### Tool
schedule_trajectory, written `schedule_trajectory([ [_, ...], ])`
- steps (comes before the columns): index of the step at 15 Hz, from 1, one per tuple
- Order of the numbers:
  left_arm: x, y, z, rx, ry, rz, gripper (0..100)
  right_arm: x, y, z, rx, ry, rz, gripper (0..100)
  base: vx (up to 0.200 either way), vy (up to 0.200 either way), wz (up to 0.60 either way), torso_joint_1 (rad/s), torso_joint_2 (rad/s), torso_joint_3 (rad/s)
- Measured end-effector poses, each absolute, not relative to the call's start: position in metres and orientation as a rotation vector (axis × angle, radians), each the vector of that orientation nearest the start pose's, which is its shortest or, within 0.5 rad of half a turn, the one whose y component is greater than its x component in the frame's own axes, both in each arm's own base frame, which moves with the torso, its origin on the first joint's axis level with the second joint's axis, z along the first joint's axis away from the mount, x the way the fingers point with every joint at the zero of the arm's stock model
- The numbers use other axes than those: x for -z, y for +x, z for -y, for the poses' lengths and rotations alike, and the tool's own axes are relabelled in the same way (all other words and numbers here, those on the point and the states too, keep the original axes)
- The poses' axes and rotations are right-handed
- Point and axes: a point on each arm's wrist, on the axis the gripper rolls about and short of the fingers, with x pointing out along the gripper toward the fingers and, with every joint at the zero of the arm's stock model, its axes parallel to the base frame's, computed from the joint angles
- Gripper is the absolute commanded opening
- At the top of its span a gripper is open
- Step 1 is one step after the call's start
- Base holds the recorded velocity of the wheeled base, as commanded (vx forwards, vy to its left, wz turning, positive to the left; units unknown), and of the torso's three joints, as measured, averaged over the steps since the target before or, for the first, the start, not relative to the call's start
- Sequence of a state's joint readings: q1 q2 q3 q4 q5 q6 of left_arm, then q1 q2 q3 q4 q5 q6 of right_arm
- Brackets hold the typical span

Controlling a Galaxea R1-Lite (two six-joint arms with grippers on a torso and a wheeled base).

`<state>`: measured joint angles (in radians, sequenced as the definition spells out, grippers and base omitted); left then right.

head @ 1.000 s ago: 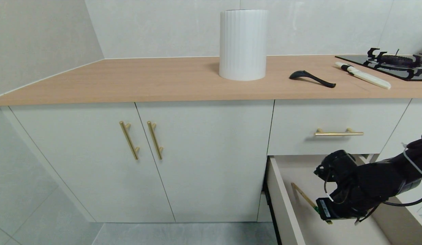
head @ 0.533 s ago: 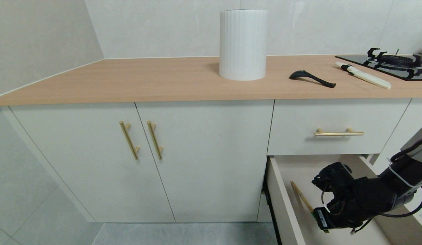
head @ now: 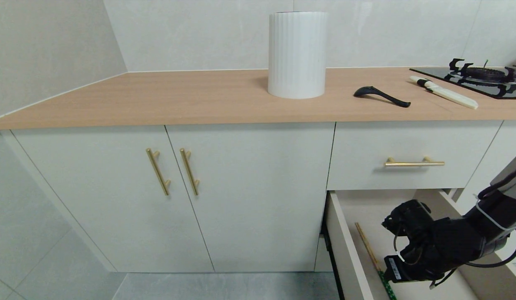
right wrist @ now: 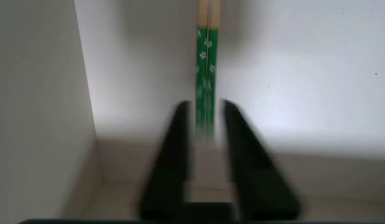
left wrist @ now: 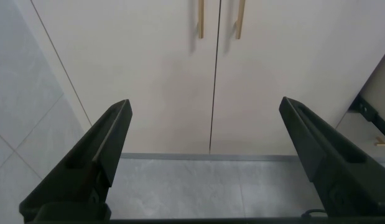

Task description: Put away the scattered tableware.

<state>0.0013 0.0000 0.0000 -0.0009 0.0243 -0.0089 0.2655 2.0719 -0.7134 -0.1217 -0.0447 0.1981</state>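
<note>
A pair of chopsticks with wooden shafts and green flowered ends lies on the floor of the open lower drawer, along its left wall. My right gripper is down inside the drawer over their green end. In the right wrist view the chopsticks run between the fingers with a narrow gap on each side, so my right gripper is open. On the wooden counter lie a black spoon and a white knife. My left gripper is wide open, facing the cabinet doors.
A tall white ribbed cylinder stands at the back of the counter. A black gas stove is at the far right. Above the open drawer is a shut drawer with a gold handle. Two cabinet doors with gold handles are to the left.
My right gripper went lower into the drawer. The chopsticks came out of its grip and now lie flat, their green end farther toward the drawer's front.
</note>
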Motion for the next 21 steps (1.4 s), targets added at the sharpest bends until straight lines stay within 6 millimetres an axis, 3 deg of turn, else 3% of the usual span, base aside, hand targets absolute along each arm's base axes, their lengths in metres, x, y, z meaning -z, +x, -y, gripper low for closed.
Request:
schedule_trajectory([
  [4,-0.076,-0.023,-0.001,-0.026,-0.009,0.001,100,-0.018,0.277,-0.074,-0.073,-0.014,-1.217,100,0.0,0.0,0.0,0.0,0.0,0.0],
  [6,-0.076,-0.023,-0.001,-0.026,-0.009,0.001,100,-0.034,0.273,-0.072,-0.084,-0.002,-1.169,100,0.0,0.0,0.0,0.0,0.0,0.0],
  [10,-0.076,-0.023,-0.001,-0.026,-0.009,0.001,100,-0.094,0.255,-0.06,-0.133,0.061,-0.968,100,0.0,0.0,0.0,0.0,0.0,0.0],
  [15,-0.075,-0.023,-0.001,-0.025,-0.009,0.0,100,-0.175,0.223,-0.024,-0.215,0.168,-0.645,100,0.0,0.0,0.0,0.0,0.0,0.0],
  [21,-0.076,-0.023,-0.001,-0.025,-0.009,0.001,100,-0.224,0.206,0.001,-0.18,0.134,-0.397,100,0.0,0.0,0.0,0.0,0.0,0.0],
])
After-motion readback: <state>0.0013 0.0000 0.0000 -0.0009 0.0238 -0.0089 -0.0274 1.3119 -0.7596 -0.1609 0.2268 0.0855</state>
